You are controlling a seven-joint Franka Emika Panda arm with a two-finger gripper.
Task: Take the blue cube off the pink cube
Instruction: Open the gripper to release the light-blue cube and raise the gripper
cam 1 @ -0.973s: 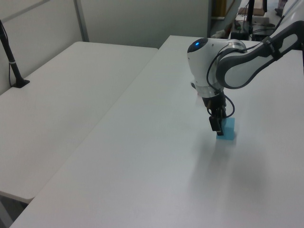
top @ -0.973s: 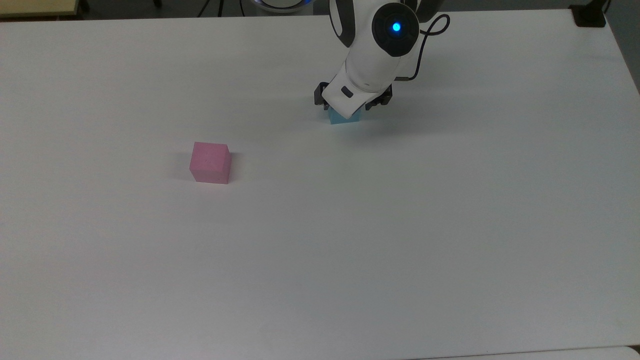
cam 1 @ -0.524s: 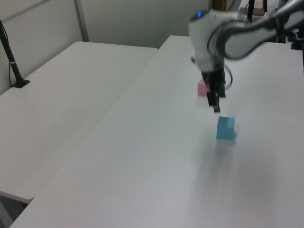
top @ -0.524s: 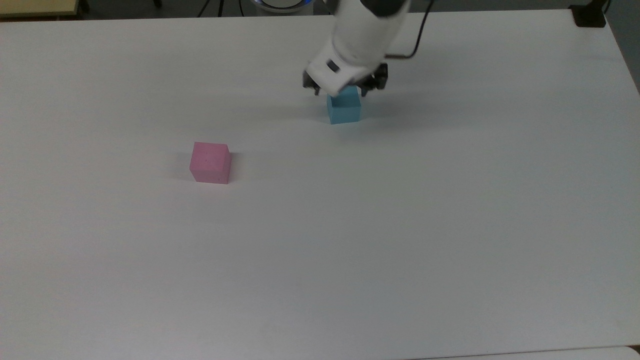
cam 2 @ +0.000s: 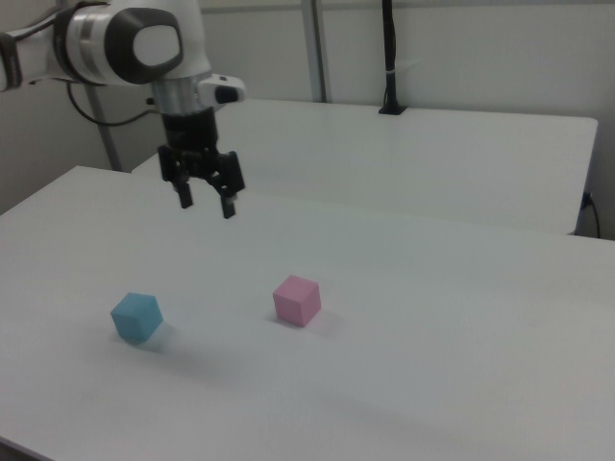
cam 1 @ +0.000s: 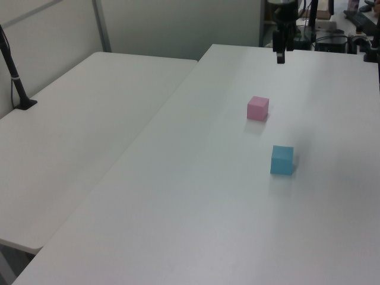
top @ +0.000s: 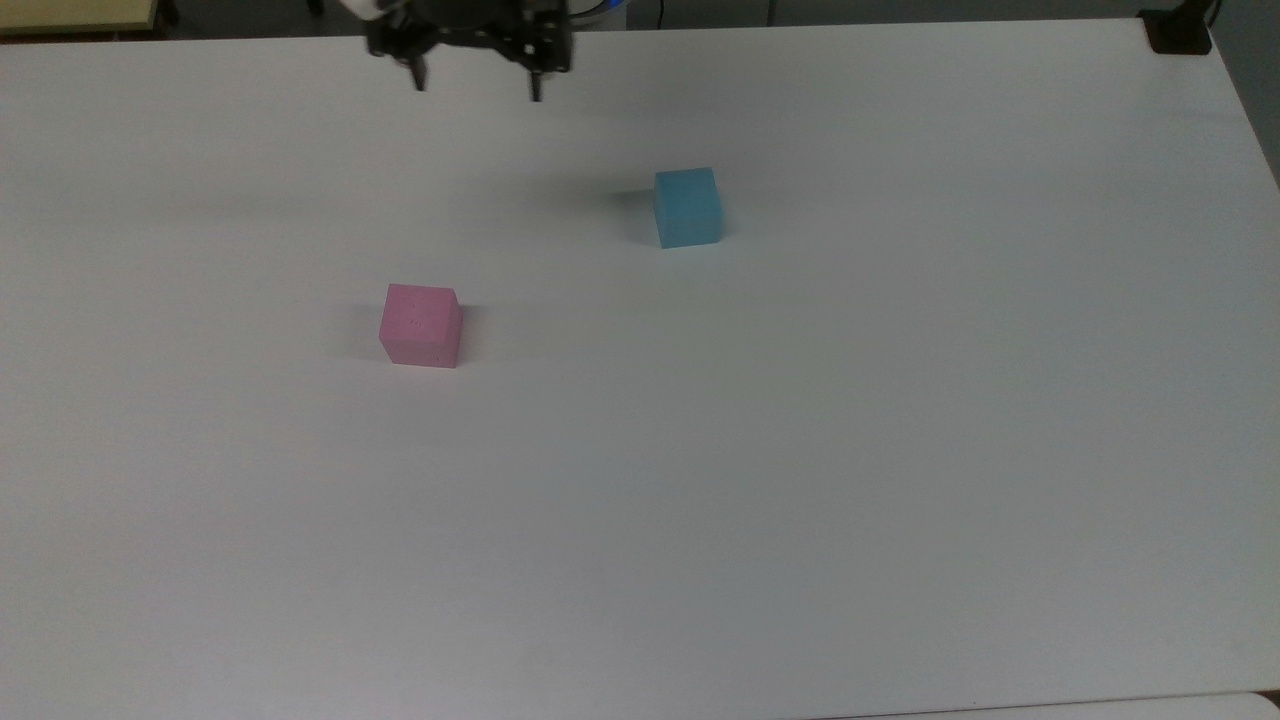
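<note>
You see the gripper in the upper left of the right view, fingers spread wide, holding nothing. The blue cube sits on the table, well apart from the pink cube.

A matt, foam-like blue cube and a matt pink cube with tiny dark specks on top sit on a smooth white table with a faint sheen. The gripper looks like matt black plastic below a glossy white plastic arm.
</note>
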